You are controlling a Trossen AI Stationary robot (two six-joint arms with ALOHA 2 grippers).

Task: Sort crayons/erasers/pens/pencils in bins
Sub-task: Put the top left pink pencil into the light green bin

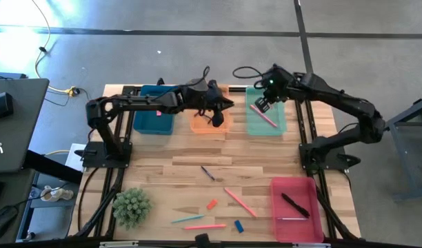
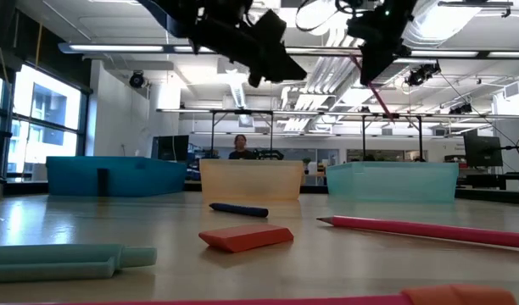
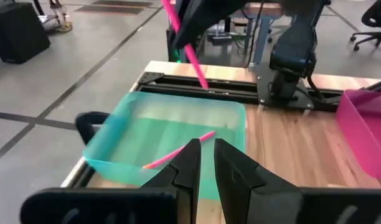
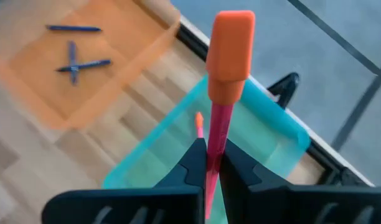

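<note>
My right gripper (image 4: 212,149) hangs above the light green-teal bin (image 1: 276,125), shut on a salmon-pink pencil (image 4: 220,118). The pencil's orange end (image 4: 231,37) points up, away from the bin. Another pink pencil (image 3: 178,149) lies flat inside that bin. My left gripper (image 3: 207,149) is over the orange bin (image 1: 199,127), pointing toward the green-teal bin. It is almost shut, with only a thin slit and nothing between its fingers. Three thin dark blue crayons (image 4: 73,57) lie in the orange bin. My right gripper pinches the pencil's shaft (image 4: 214,144) between its two fingers, well away from the orange end. The fingers slant down from above. The pencil sticks out past the fingertips, tilted, its lower end (image 2: 385,112) hanging clear above the bin.
A dark blue-teal bin (image 1: 154,116) stands at the far left. A red-pink bin (image 1: 280,189) at the near right holds a black pen (image 1: 295,204). On the table lie a crayon (image 1: 207,172), pencils (image 1: 240,202), an orange-red eraser (image 1: 212,204) and a blue eraser (image 1: 238,225). A small plant (image 1: 132,207) stands near left.
</note>
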